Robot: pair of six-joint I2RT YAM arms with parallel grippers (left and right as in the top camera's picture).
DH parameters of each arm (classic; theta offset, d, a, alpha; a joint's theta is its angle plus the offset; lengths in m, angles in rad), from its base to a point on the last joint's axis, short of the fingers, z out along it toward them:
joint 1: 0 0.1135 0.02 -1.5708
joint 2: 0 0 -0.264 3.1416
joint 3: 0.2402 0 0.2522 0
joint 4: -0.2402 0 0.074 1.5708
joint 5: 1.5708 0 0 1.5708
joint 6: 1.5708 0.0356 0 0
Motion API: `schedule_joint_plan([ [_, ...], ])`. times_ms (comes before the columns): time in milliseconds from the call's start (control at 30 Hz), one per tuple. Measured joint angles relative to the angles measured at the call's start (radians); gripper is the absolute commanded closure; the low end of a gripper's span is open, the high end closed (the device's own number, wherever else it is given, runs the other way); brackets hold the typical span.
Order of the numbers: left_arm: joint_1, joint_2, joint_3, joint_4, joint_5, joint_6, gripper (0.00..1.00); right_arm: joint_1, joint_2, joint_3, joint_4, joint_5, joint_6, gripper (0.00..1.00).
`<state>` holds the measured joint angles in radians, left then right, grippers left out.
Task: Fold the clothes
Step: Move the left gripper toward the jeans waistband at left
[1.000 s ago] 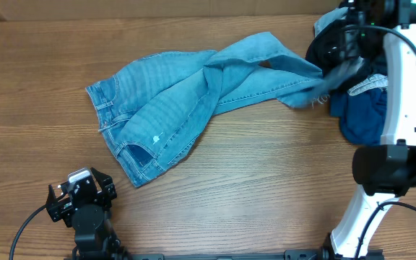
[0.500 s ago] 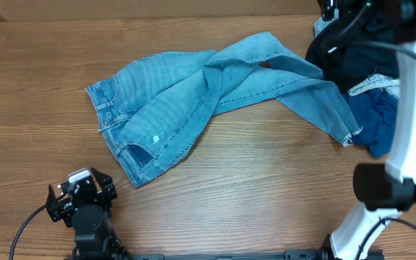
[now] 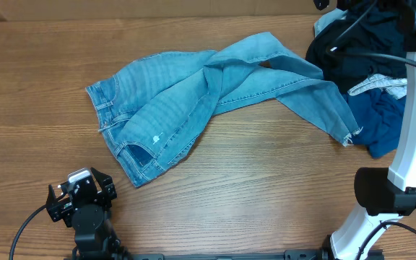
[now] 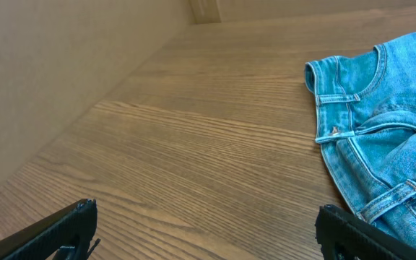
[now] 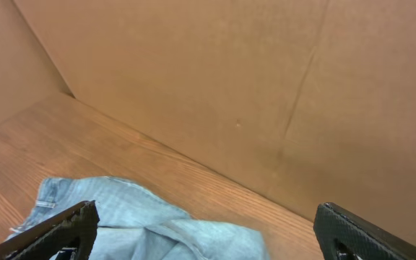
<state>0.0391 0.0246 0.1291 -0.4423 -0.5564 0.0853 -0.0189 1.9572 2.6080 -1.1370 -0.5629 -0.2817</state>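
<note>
The left gripper (image 4: pixel 208 238) stands spread wide and empty low over the table (image 4: pixel 157 144), with the waistband end of the jeans (image 4: pixel 367 123) lying flat just ahead of it, to its right. The right gripper (image 5: pixel 208 235) is equally wide and holds nothing. It faces a cardboard wall (image 5: pixel 230 87), with pale blue cloth (image 5: pixel 136 224) below its fingertips.

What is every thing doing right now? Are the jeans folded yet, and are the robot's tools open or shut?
Light blue denim jeans: unfolded, rumpled, lying on the wooden table, one leg stretched toward the heap.
Heap of dark blue and black clothes: piled up, not folded.
Left tool: open, holding nothing.
Right tool: open, holding nothing, raised above the jeans.
</note>
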Motion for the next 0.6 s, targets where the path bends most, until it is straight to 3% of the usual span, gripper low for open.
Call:
schedule_joint_plan([
  [300,0.0,0.0,0.0,0.01,0.013,-0.01,0.0,0.0,0.0,0.0,-0.008,-0.014,0.0,0.0],
  [400,0.0,0.0,0.0,0.028,0.128,-0.088,0.0,0.0,0.0,0.0,-0.019,-0.013,0.0,0.0],
  [600,0.0,0.0,-0.001,0.072,0.515,-0.294,0.0,0.0,0.0,0.0,-0.031,-0.009,-0.003,0.0],
])
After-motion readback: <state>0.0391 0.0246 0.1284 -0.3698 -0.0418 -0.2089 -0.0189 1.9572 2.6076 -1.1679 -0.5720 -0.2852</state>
